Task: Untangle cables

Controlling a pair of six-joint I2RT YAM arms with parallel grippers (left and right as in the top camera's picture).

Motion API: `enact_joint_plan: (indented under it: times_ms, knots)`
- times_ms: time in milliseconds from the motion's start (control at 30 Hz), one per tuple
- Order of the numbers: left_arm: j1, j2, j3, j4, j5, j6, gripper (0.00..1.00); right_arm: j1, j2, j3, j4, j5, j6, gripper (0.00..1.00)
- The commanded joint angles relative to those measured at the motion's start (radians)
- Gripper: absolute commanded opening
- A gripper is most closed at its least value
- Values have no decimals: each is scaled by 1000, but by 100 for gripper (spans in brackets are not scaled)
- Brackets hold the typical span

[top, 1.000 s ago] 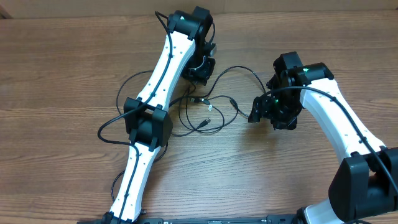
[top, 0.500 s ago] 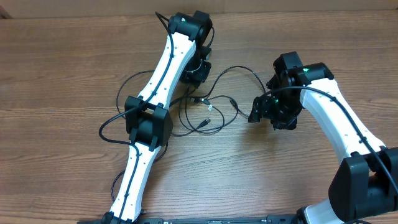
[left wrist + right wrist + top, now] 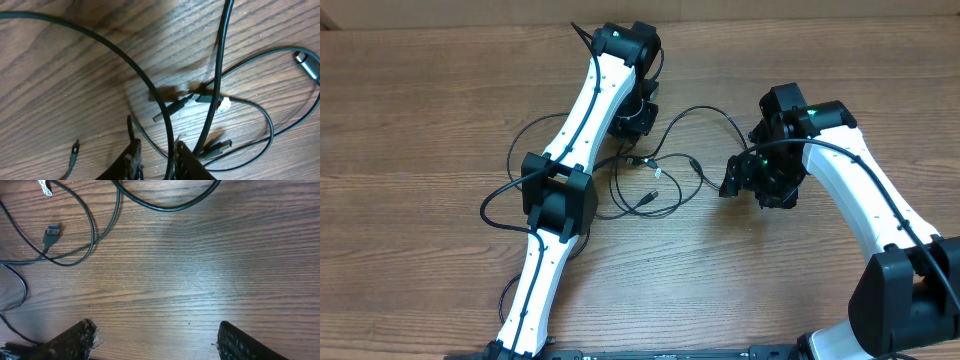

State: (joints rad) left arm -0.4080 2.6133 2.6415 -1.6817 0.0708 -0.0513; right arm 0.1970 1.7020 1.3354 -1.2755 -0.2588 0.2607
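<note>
**Black cables looping by the left gripper**

Thin, round black cables are lying in slack loops on the wood-grain bench, spreading from the left gripper toward the right gripper. One strand is running lengthwise between the barely parted left jaws; whether they are gripping it is unclear. The right jaws are gaping wide, holding nothing.

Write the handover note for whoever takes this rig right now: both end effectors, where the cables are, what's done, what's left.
Left end effector: nearly closed, straddling one cable at the tangle's far edge. I cannot tell whether it is clamped.
Right end effector: open and empty, over bare table just right of the tangle.
Cables: overlapping loops mid-table between the arms, with plugs lying loose among them.
Done: nothing separated yet.
Left: draw each cable out of the crossings and lay them apart.
</note>
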Motion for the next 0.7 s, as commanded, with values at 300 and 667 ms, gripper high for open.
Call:
enact_joint_plan:
  times_ms: [300, 667]
  knots:
    - [1, 16, -9, 3, 34, 11, 28, -1, 5, 10, 3, -5, -8, 77]
    - [1, 16, -43, -8, 34, 11, 27, -1, 5, 10, 3, -5, -8, 77]
